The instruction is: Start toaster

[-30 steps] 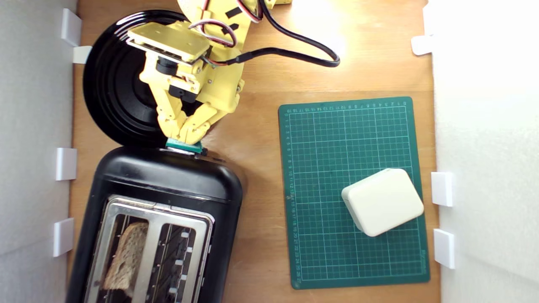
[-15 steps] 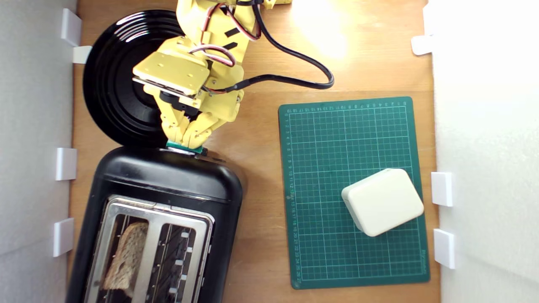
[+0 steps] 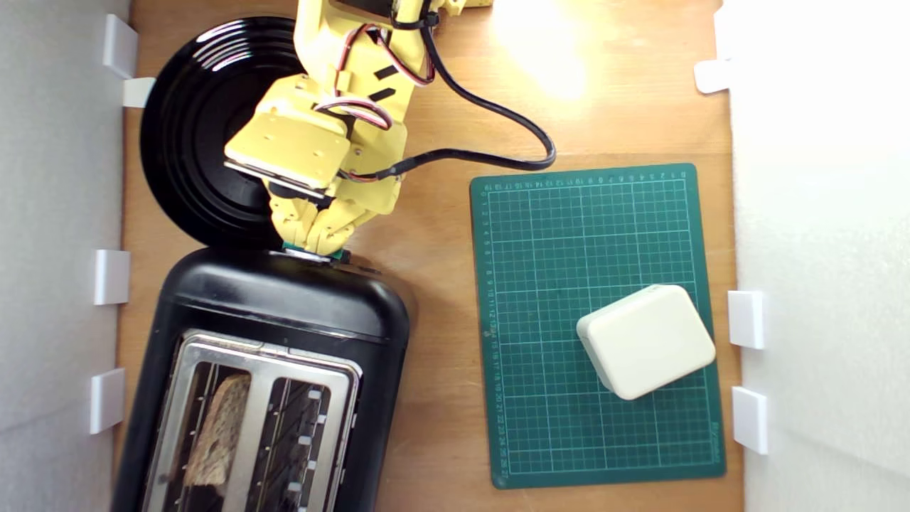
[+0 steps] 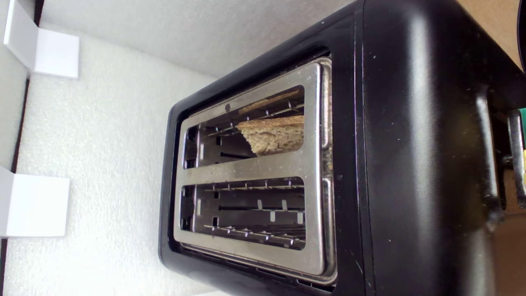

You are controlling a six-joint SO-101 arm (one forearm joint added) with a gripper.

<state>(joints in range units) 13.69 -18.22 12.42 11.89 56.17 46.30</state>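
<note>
Exterior view shows my yellow arm (image 3: 334,121) reaching down from the top edge, with my jaws (image 3: 311,238) pointed at the end of the toaster (image 3: 284,306). Both fingers (image 3: 334,224) lie close together, their tips right on the small teal lever (image 3: 313,250) that sticks out of the toaster's end wall. They look closed, pressing on top of the lever, not wrapped around it, though I cannot be certain from this angle.

This toaster stands at the exterior view's lower left on the wooden tabletop (image 3: 441,107), running off the bottom edge. It is glossy black with a metal top plate (image 3: 263,359) and two slots. One slice of bread (image 3: 220,427) sits low in the slot nearer the exterior view's left; the other slot holds nothing but wire guides. Wrist view shows the same slice (image 4: 273,133) tucked inside its slot, below the metal plate.

Just behind my jaws, a round black plate (image 3: 185,142) lies flat, its rim almost meeting the toaster. A black cable (image 3: 498,117) loops off my arm across the wood. Well apart, on the exterior view's right, a green cutting mat (image 3: 554,235) carries a cream-coloured box (image 3: 645,341) near its right edge. White foam walls (image 3: 57,178) with small white clips (image 3: 111,276) line both sides.
</note>
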